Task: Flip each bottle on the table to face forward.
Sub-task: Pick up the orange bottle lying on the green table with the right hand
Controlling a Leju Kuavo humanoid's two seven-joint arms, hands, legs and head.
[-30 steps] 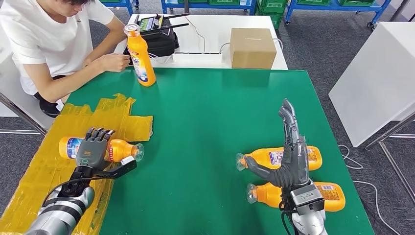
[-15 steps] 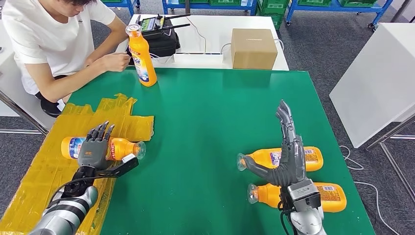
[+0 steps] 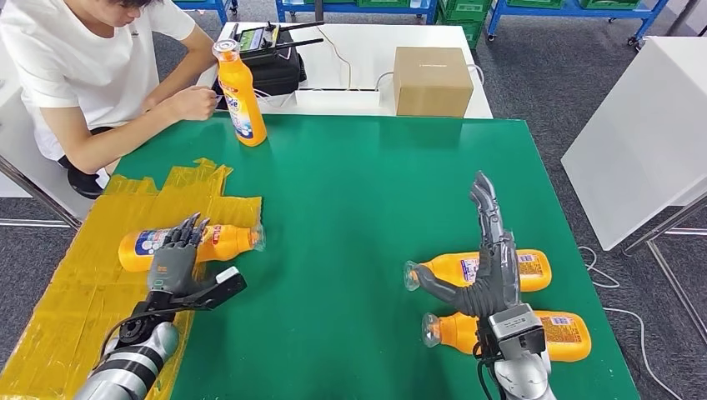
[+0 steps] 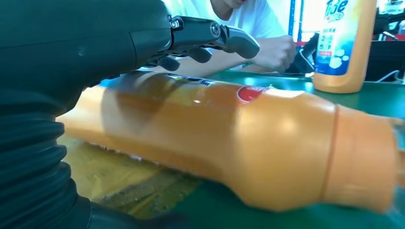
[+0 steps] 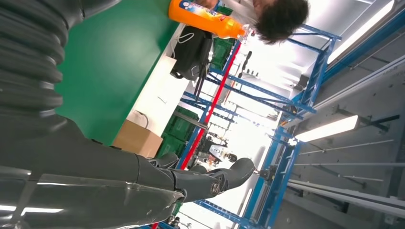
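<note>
Bottles number four: three lying (image 3: 192,243) (image 3: 479,268) (image 3: 508,332), one upright (image 3: 239,93); each robot hand (image 3: 177,262) (image 3: 492,267) spread, empty.

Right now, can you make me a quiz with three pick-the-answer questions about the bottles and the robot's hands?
1. Where does the upright bottle stand?
A. at the table's far edge, by the person
B. between the two robot hands
C. on the cardboard box

2. How many orange bottles lie on their sides?
A. one
B. three
C. five

3. What is the right hand doing?
A. squeezing a bottle
B. raised above two bottles, fingers straight, holding nothing
C. pressing flat on the yellow tape

Answers:
1 A: the upright bottle is near the person's hand.
2 B: one bottle on the yellow tape by the left hand, plus the upper right bottle and the lower right bottle.
3 B: the right hand is open over them.
</note>
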